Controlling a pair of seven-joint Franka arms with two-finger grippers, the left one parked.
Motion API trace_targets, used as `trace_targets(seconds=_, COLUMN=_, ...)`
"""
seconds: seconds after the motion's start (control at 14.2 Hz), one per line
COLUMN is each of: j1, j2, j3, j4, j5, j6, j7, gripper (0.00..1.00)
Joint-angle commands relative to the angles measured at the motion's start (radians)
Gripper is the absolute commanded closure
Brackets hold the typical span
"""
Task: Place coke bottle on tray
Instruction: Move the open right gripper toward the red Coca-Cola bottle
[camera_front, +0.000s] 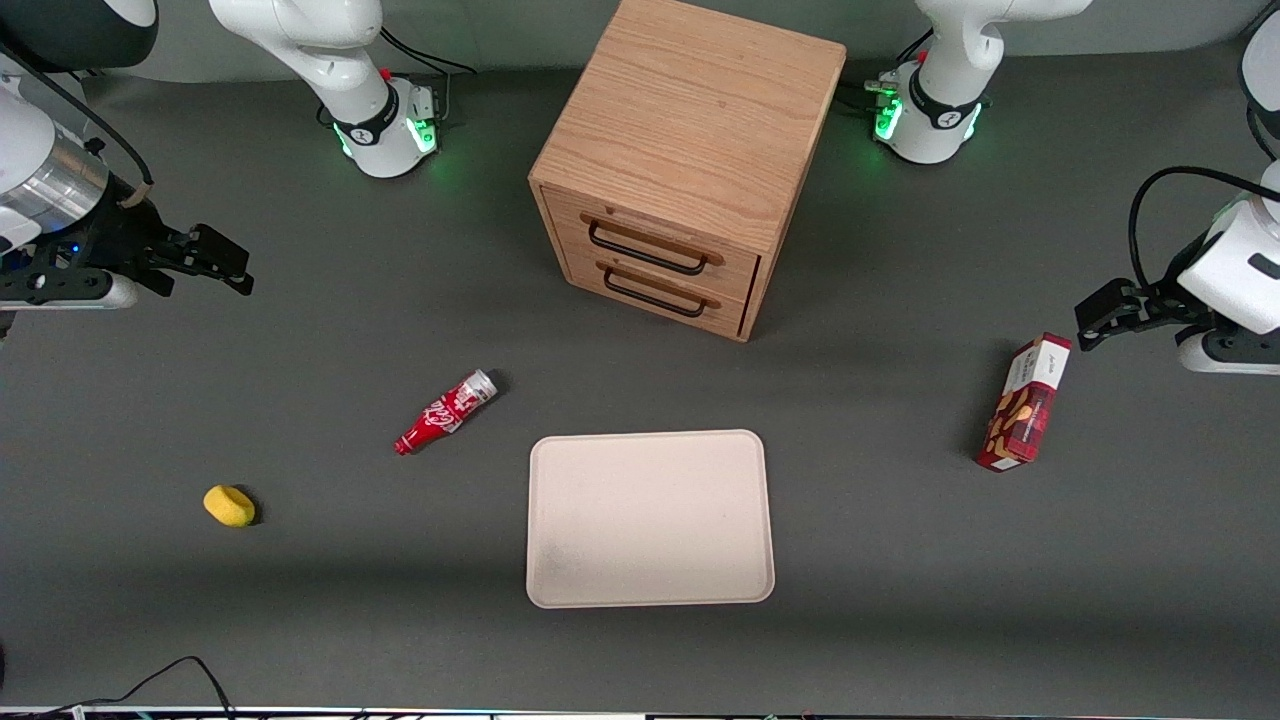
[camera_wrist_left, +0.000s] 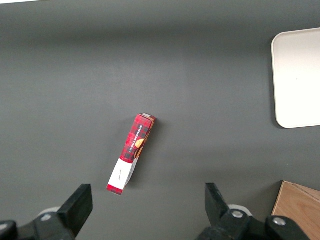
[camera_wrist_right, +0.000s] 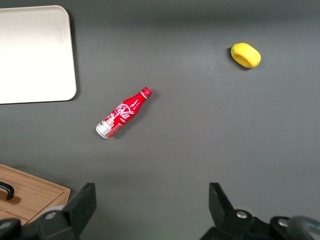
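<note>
Coke bottle (camera_front: 447, 412) lies on its side on the dark tabletop (camera_front: 300, 620) in the front view, neck pointing toward seven o'clock and silvery base toward one o'clock, apart from the tray (camera_front: 650, 518) and nearer my end of the tabletop than the tray is. My tool (camera_front: 200, 262) hangs well off at about ten o'clock from the bottle, released, its fingers spread and holding nothing. A wooden drawer cabinet (camera_front: 680, 170) stands farther from the camera than the tray, and a yellow object (camera_front: 229, 505) sits at about eight o'clock from the bottle, well apart from it.

In my wrist view the bottle (camera_wrist_right: 123, 113) lies in the open with bare tabletop all round it, the tray's rounded corner (camera_wrist_right: 60, 75) near its base end and the yellow object (camera_wrist_right: 245, 55) well clear. My fingers (camera_wrist_right: 75, 212) stand wide apart with nothing between them.

I judge the reach has yet to begin: next I must come down over the bottle's body and turn my wrist so the fingers close across its width. The tray is bare, with a low rim to clear. The cabinet is the only tall obstacle, and it stands off the line from bottle to tray.
</note>
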Motion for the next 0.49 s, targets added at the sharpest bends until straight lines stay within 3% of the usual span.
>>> trace_targets(seconds=0.0, j1=-0.001, j2=0.007, j3=0.007, j4=0.014, j5=-0.016, j6=-0.022, j7=-0.022, gripper=0.0)
trace_targets(seconds=0.42, j1=0.002, j2=0.07, j3=0.006, j4=0.015, j5=-0.01, j6=0.005, j7=0.024, gripper=0.0)
